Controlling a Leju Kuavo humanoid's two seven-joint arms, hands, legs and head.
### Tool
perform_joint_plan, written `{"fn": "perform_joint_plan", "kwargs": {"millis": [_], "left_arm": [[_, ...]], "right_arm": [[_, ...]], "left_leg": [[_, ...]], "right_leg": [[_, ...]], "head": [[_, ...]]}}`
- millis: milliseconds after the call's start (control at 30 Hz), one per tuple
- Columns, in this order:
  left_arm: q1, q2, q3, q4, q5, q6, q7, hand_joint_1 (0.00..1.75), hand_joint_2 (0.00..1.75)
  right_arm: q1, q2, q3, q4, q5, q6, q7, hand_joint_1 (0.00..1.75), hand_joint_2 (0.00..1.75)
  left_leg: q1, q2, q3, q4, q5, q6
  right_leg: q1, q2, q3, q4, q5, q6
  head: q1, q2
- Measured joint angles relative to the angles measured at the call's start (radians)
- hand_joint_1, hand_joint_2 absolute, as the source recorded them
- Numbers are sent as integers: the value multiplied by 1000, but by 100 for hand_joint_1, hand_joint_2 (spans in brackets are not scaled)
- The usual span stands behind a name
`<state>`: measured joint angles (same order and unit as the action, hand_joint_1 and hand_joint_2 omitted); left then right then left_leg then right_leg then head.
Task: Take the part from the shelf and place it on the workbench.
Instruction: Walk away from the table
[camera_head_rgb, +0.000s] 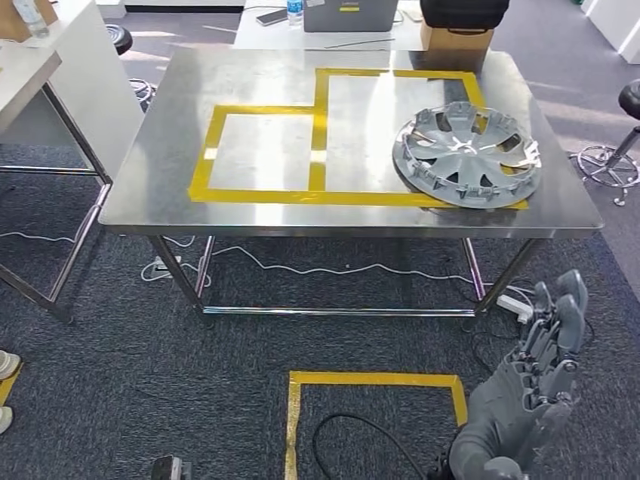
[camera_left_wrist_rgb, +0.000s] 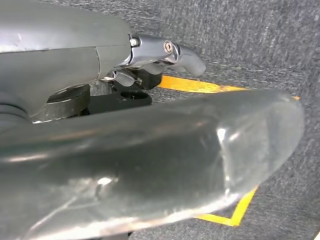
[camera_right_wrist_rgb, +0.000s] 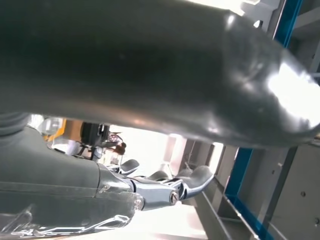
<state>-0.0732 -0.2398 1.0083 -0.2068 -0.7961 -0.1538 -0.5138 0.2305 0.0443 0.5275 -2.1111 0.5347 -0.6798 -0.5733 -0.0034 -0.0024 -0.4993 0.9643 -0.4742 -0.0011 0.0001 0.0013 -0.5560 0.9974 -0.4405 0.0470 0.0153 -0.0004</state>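
The part (camera_head_rgb: 467, 155) is a round grey plastic wheel cover with curvy spokes. It lies flat on the shiny metal workbench (camera_head_rgb: 249, 75), on the right side, sitting on the yellow tape (camera_head_rgb: 320, 120) that marks two boxes. The right hand (camera_head_rgb: 545, 362) is grey and bumpy. It hangs low over the dark fuzzy carpet (camera_head_rgb: 113, 370), fingers apart, holding nothing. The left hand (camera_left_wrist_rgb: 151, 55) holds nothing, its fingers loose over the carpet.

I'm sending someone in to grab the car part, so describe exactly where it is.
Find the steel workbench marked with yellow tape. On its right side lies the grey wheel cover, overlapping the larger taped rectangle's near right corner. It is the only round, spoked thing there.
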Motion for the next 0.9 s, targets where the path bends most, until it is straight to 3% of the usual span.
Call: {"fn": "perform_joint_plan", "kwargs": {"millis": [67, 133, 167, 233, 267, 300, 333, 367, 433, 500, 567, 633, 667, 733, 767, 800, 833, 900], "left_arm": [[-1, 0, 0, 0, 0, 5, 10, 0, 0], [-1, 0, 0, 0, 1, 9, 15, 0, 0], [-1, 0, 0, 0, 1, 9, 17, 0, 0], [-1, 0, 0, 0, 2, 10, 18, 0, 0], [-1, 0, 1, 0, 2, 10, 19, 0, 0], [-1, 0, 1, 0, 3, 10, 19, 0, 0], [-1, 0, 1, 0, 3, 10, 20, 0, 0], [-1, 0, 1, 0, 3, 10, 20, 0, 0], [-3, 0, 1, 0, 3, 10, 20, 0, 0], [-5, -1, 1, 0, 3, 10, 20, 0, 0], [-3, -1, 1, 0, 3, 10, 20, 0, 0], [-2, -2, 1, 0, 3, 10, 20, 0, 0], [-2, -2, 1, 0, 3, 10, 20, 0, 0], [-3, -2, 1, 0, 4, 11, 20, 0, 0], [-3, -2, 1, 0, 4, 11, 20, 0, 0], [-2, -2, 1, 0, 4, 12, 20, 0, 0], [-2, -2, 1, 0, 5, 12, 20, 0, 0], [-3, -3, 2, 0, 7, 13, 20, 0, 0]], "right_arm": [[0, 0, 0, 0, -1, 0, 0, 0, 0], [-1, 0, 1, 0, -1, 0, 0, 0, 0], [-1, 0, 1, 0, -2, 0, 0, 0, 0], [-1, 0, 1, 1, -3, 0, 0, 0, 0], [-1, 0, 2, 1, -3, 0, 0, 0, 0], [-1, 0, 2, 2, -4, 0, 0, 0, 0], [-1, 0, 2, 2, -4, 0, 0, 0, 0], [-1, 0, 2, 2, -4, 0, -1, 0, 0], [-2, 0, 3, 2, -5, 0, -1, 0, 0], [-1, 0, 3, 2, -5, 0, -1, 0, 0], [-1, 0, 3, 2, -5, 0, -1, 0, 0], [0, 0, 2, 3, -6, 0, -1, 0, 0], [0, 0, 2, 3, -6, 0, -1, 0, 0], [0, 0, 1, 3, -6, 0, -2, 0, 0], [1, 0, 1, 3, -6, 0, -2, 0, 0], [1, 0, 1, 4, -6, 0, -2, 0, 0], [1, 0, 1, 4, -6, 0, -2, 0, 0], [1, 0, 1, 5, -6, 0, -3, 0, 0]], "left_leg": [[0, 1, -5, 2, 4, -11], [0, 1, -20, 27, -22, -21], [1, 1, -39, 69, -54, -26], [3, 1, -98, 203, -131, -34], [3, 1, -123, 262, -155, -36], [3, 1, -133, 289, -159, -36], [3, 1, -121, 274, -141, -35], [3, 1, -90, 221, -109, -33], [3, 1, -11, 75, -47, -28], [1, -1, 22, 1, -24, -19], [-1, -2, 12, -2, -15, -4], [1, 1, 3, -3, 0, 11], [3, 2, -4, -5, 9, 18], [3, 3, -23, -3, 24, 23], [3, 4, -34, -3, 32, 23], [3, 4, -44, -2, 39, 22], [3, 4, -53, -1, 45, 20], [5, 3, -67, 2, 56, 14]], "right_leg": [[1, 2, -5, -1, 7, -11], [-3, 0, -12, -5, 15, -22], [-5, -1, -17, -7, 20, -27], [-6, -3, -31, -7, 28, -32], [-5, -3, -38, -7, 33, -32], [-5, -3, -45, -7, 38, -32], [-5, -3, -51, -7, 43, -31], [-5, -3, -55, -6, 49, -30], [-3, -2, -64, -4, 59, -24], [0, -2, -73, -2, 70, -15], [-1, -2, -79, -5, 83, -4], [-4, -2, -91, 12, 61, 7], [-5, -1, -105, 49, 26, 12], [-6, -1, -146, 181, -70, 19], [-7, -1, -161, 246, -104, 22], [-8, -1, -162, 284, -120, 24], [-9, -1, -144, 284, -115, 25], [-12, -2, -50, 169, -72, 27]], "head": [[0, 0], [-3, 0], [-6, 0], [-10, 0], [-11, 0], [-11, 0], [-11, 0], [-11, 0], [-12, 0], [-13, 0], [-13, 0], [-12, 0], [-10, 0], [-5, 0], [-5, 0], [-5, 0], [-5, 0], [-4, 0]]}}
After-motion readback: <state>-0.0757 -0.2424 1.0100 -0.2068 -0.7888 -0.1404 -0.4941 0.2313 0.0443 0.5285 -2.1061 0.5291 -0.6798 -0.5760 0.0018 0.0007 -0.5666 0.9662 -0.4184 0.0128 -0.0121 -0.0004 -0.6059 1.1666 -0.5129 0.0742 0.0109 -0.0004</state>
